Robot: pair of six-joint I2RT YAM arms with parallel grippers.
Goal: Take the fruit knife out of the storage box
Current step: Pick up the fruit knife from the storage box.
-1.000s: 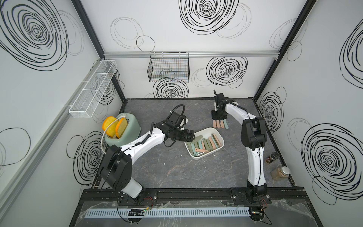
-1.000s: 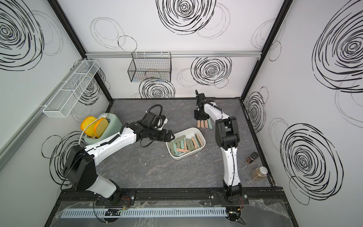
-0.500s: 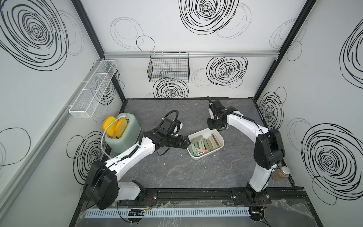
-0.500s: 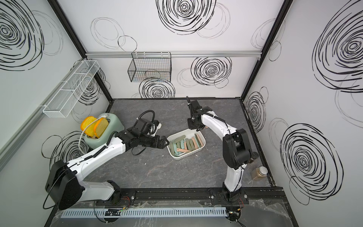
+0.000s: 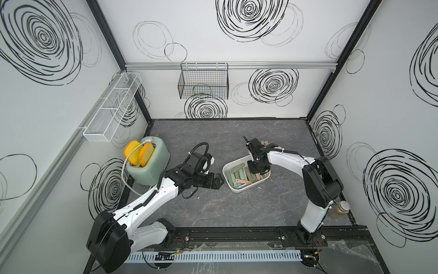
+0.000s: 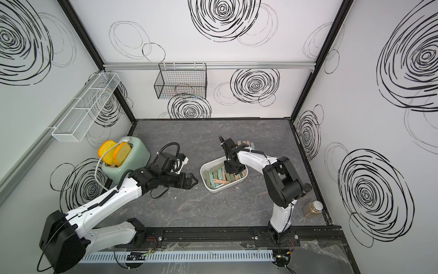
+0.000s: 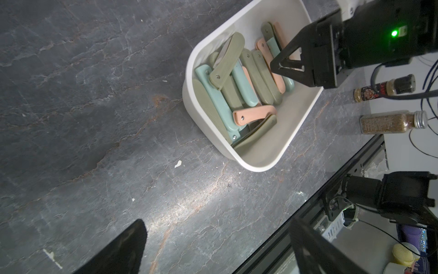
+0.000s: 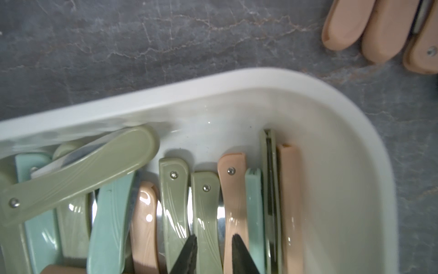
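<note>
Spice bottle [image 7: 365, 93] label near storage box [image 7: 188, 99] is unreadable.

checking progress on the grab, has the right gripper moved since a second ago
Yes. The right gripper came forward, from the pink fruit knives lying behind the storage box to directly over the box.

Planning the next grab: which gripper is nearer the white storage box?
Right. The right gripper reaches into the storage box, tips straddling a green knife; the left gripper hovers open beside the box, outside its rim.
</note>
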